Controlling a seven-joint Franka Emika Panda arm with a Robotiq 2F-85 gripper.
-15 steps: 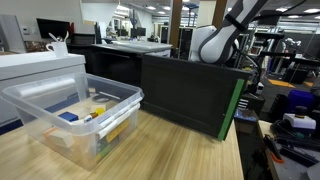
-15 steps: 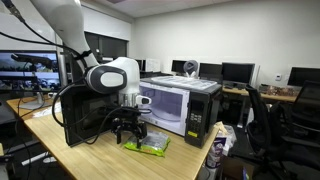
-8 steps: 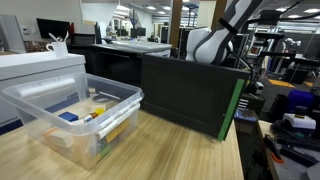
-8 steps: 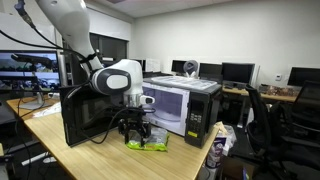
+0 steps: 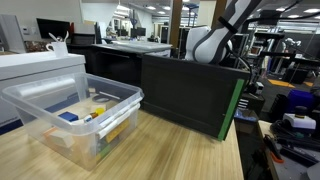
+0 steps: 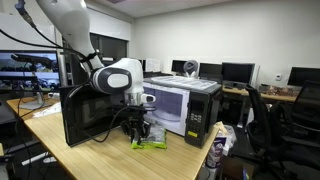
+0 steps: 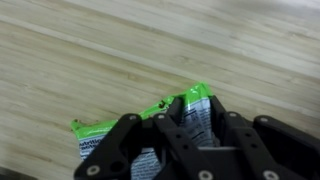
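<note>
A green and white snack packet (image 7: 98,137) lies on the wooden table (image 7: 90,60). In the wrist view my gripper (image 7: 196,115) reaches down over it, its two black fingers pressed against the packet's sides so that the foil bulges up between them. In an exterior view the gripper (image 6: 140,133) points straight down onto the packet (image 6: 150,146), between a microwave and its open black door. In an exterior view only the arm's white wrist (image 5: 212,42) shows above the door; the gripper and packet are hidden there.
A microwave's big black open door stands close beside the gripper. The black microwave (image 6: 185,105) stands just behind it. A clear plastic bin (image 5: 75,115) with several items sits further along the table. The table edge (image 6: 175,165) is near the packet.
The gripper has come down onto the packet and its fingers have drawn together on it. The packet now looks bunched up and narrower than before.
</note>
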